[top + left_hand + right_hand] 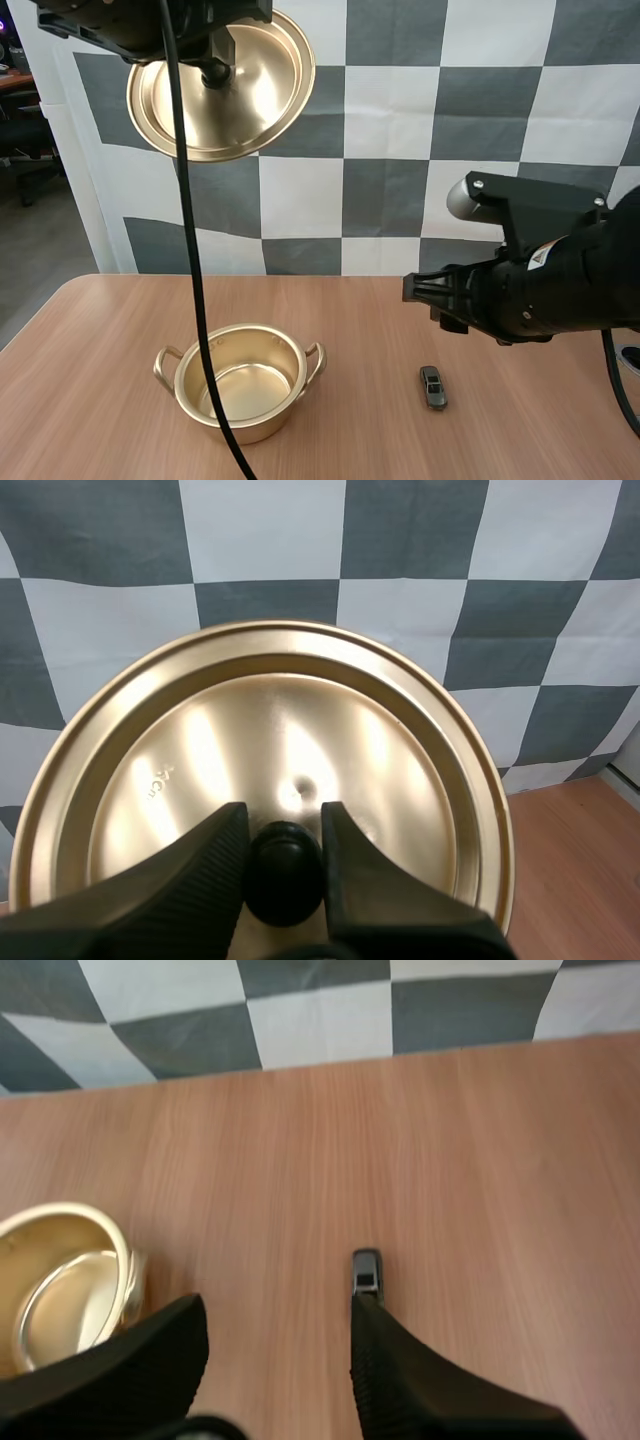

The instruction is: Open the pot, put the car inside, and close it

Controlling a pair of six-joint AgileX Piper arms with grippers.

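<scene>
One small grey car (pixel 433 387) lies flat on the table (pixel 100 330), to the right of the pot (pixel 275 415) and well apart from it. My right gripper (pixel 275 1310) hangs over the wood near the car, with its fingers wide apart and nothing between them. In the right wrist view the car is not in that gap. It lies just at the tip of the finger that is farther from the pot, with its length pointing away from the gripper. Bare wood is between the car and the pot, and also beyond the car up to the far edge of the table. The pot stands uncovered, well in from the left edge of the table. High over the table, my left gripper (pixel 283 815) pinches the black knob (pixel 285 875) of the lid (pixel 300 710), and the lid hangs tilted, almost on its edge.
</scene>
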